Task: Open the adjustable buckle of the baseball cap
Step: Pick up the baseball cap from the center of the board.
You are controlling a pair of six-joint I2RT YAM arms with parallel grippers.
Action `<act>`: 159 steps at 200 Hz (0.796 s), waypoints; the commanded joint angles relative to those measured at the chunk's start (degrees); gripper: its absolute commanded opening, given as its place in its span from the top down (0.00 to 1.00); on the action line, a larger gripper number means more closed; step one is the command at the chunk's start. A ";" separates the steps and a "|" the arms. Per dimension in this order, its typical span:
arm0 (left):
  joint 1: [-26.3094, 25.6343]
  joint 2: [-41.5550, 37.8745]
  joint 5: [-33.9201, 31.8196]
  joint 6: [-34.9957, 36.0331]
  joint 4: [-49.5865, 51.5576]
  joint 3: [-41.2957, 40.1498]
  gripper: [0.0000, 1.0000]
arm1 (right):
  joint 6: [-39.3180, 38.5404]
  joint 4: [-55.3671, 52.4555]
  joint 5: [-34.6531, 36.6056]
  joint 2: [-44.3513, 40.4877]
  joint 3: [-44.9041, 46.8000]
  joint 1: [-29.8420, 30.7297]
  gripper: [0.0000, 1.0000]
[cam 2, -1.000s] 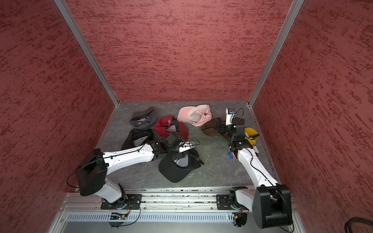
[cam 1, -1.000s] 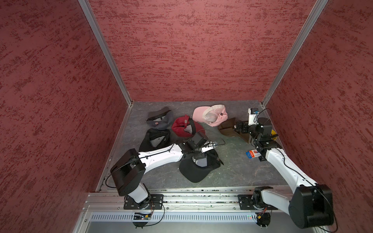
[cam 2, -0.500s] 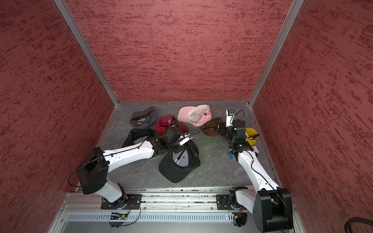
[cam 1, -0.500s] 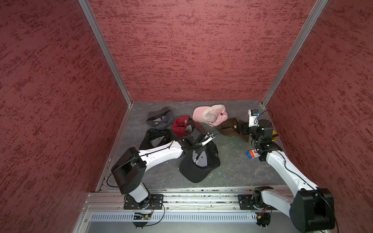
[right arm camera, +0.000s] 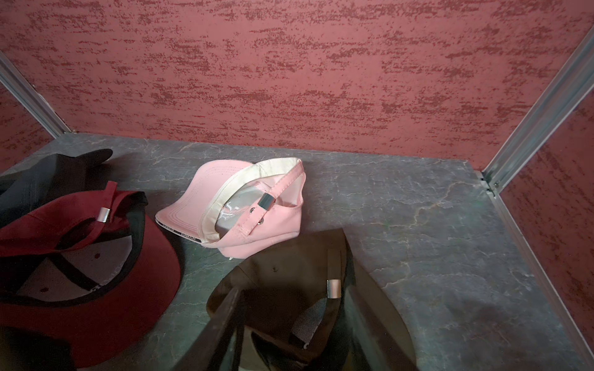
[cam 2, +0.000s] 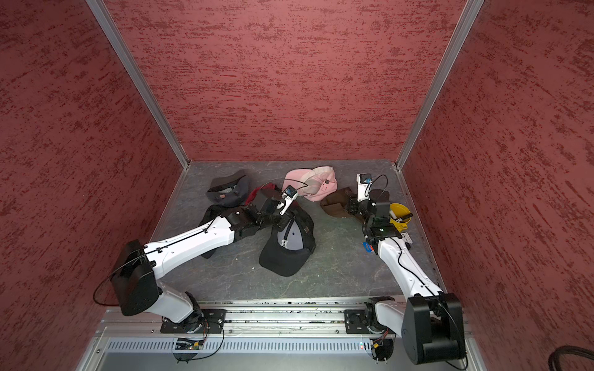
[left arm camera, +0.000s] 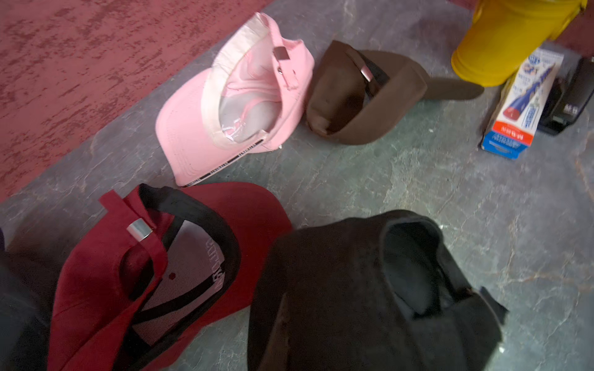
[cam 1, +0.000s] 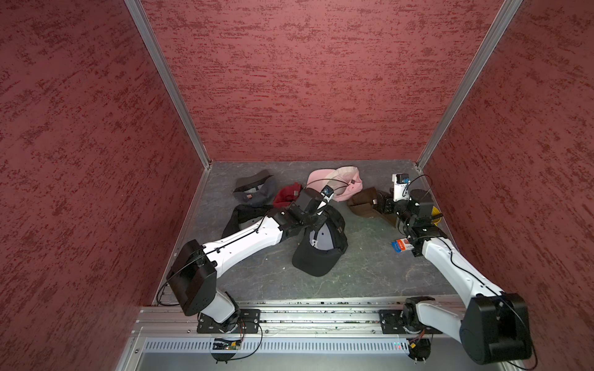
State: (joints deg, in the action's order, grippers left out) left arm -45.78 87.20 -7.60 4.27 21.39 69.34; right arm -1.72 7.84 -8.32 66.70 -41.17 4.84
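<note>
Yellow cup (cam 2: 402, 207) holding dark object (cam 2: 399, 219), left tool (cam 2: 282, 225) closed on black cap (cam 2: 283, 260), right tool (cam 2: 351, 205), opening unclear

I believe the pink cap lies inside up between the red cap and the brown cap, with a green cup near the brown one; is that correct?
Not quite: the cup is yellow, not green, as the left wrist view shows. The rest holds: the pink cap lies inside up between the red cap and the brown cap.
</note>
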 commanded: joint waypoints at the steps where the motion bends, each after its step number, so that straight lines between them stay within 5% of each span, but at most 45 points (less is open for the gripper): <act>1: 1.83 -2.94 1.04 -6.43 0.85 2.23 1.00 | -0.08 0.59 -2.53 0.01 -0.74 0.34 0.50; 99: 8.40 -6.29 5.50 -16.99 1.78 7.16 1.00 | -4.11 9.91 -13.78 -7.72 7.19 5.96 0.48; 144: 10.00 -7.64 6.98 -22.29 0.06 8.06 1.00 | -5.93 15.90 -12.58 -8.87 11.55 13.21 0.48; 159: 10.13 -8.00 7.58 -23.07 -0.77 8.11 1.00 | -5.80 18.51 -9.92 -8.37 12.95 15.92 0.40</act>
State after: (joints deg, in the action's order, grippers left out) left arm -36.16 81.45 -1.69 -15.49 23.07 75.68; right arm -6.42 19.86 -20.34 58.41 -29.91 17.30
